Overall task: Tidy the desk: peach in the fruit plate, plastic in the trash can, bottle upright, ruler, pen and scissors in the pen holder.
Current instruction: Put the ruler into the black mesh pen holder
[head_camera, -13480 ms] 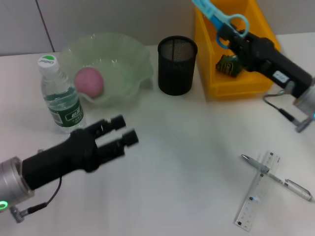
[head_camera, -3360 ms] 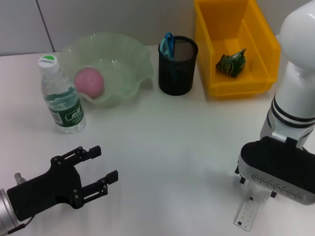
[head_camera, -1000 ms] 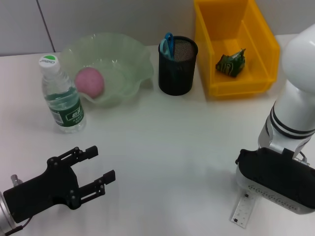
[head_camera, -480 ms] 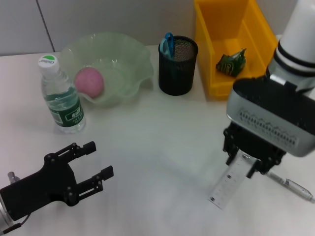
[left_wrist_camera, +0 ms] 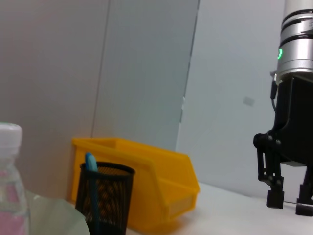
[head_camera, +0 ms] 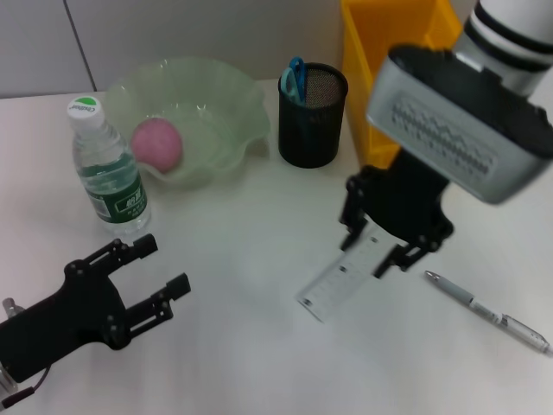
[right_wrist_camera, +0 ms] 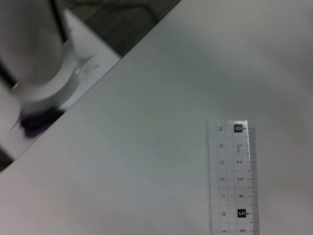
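Note:
My right gripper (head_camera: 371, 252) is shut on the clear ruler (head_camera: 335, 287), holding it tilted above the table, in front of the black mesh pen holder (head_camera: 311, 117). The right wrist view shows the ruler (right_wrist_camera: 234, 181) over bare tabletop. Blue scissors (head_camera: 295, 74) stand in the holder. The pen (head_camera: 484, 309) lies on the table at the right. A pink peach (head_camera: 157, 143) sits in the green fruit plate (head_camera: 233, 104). The bottle (head_camera: 105, 169) stands upright. My left gripper (head_camera: 164, 265) hovers open at the lower left. The plastic is hidden behind my right arm.
The yellow trash can (head_camera: 359, 60) stands right of the pen holder, mostly covered by my right arm. From the left wrist view I see the trash can (left_wrist_camera: 156, 171), the pen holder (left_wrist_camera: 105, 196) and the right gripper (left_wrist_camera: 289, 201) farther off.
The right gripper has lifted the ruler off the table and carried it left toward the pen holder. The pen stays on the table. The left gripper has drifted slightly.

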